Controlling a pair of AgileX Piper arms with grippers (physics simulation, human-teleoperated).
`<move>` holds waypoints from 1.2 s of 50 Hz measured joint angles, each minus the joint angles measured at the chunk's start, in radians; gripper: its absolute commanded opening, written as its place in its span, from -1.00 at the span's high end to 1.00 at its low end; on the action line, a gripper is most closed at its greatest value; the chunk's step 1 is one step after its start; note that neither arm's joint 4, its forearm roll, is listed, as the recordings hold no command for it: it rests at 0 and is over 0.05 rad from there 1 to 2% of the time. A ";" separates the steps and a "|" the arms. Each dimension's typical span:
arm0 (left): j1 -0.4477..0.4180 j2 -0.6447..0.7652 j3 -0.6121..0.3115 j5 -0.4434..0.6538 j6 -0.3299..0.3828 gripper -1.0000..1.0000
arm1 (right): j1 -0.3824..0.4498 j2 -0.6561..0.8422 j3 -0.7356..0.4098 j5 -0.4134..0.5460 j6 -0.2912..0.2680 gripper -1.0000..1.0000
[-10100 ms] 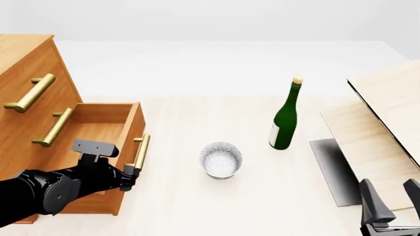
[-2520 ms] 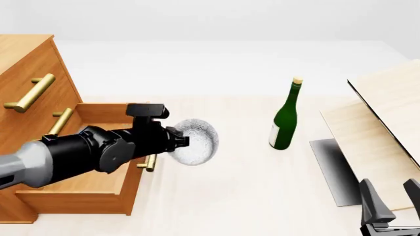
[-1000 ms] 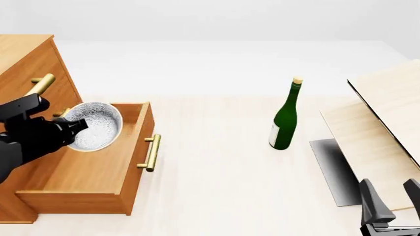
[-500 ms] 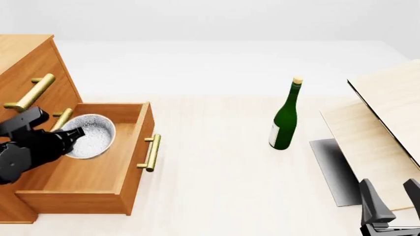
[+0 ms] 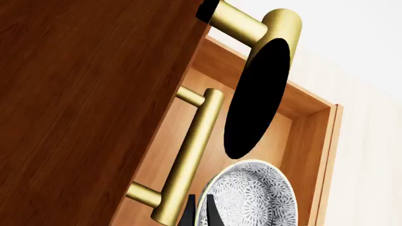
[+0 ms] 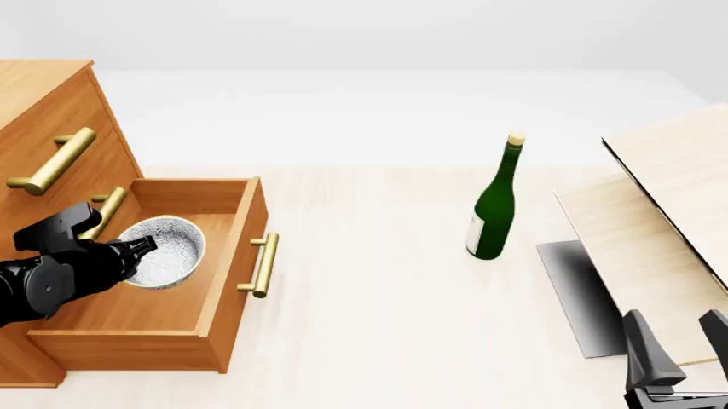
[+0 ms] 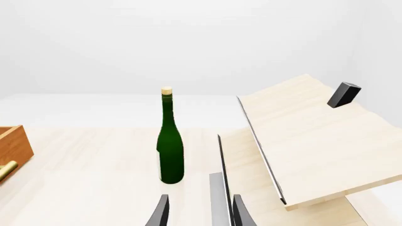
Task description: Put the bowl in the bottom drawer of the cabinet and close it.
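Where the left wrist view looks in, we find the left gripper (image 5: pixel 199 213) clamped on the speckled bowl's (image 5: pixel 251 197) rim inside the open bottom drawer (image 5: pixel 309 141). Frontally, we note the bowl (image 6: pixel 163 252) low within the cabinet's (image 6: pixel 51 111) drawer (image 6: pixel 222 294). By the right wrist view, the right gripper (image 7: pixel 199 212) stands parted near the green bottle (image 7: pixel 169 141).

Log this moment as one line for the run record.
left gripper: shut on bowl | bowl: inside open bottom drawer | right gripper: open, idle | drawer: not closed
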 measured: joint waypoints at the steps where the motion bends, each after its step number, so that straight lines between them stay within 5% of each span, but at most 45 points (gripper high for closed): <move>1: 0.001 0.005 0.001 -0.003 0.001 1.00 | 0.000 0.000 0.000 0.000 0.000 -1.00; 47: 0.023 0.132 0.031 -0.103 0.040 1.00 | 0.000 0.000 0.000 0.000 0.000 -1.00; 48: 0.023 0.133 0.031 -0.104 0.041 -1.00 | 0.000 0.000 0.000 0.000 0.000 -1.00; 60: 0.014 0.138 0.032 -0.115 0.046 -1.00 | 0.000 0.000 0.000 0.000 0.000 -1.00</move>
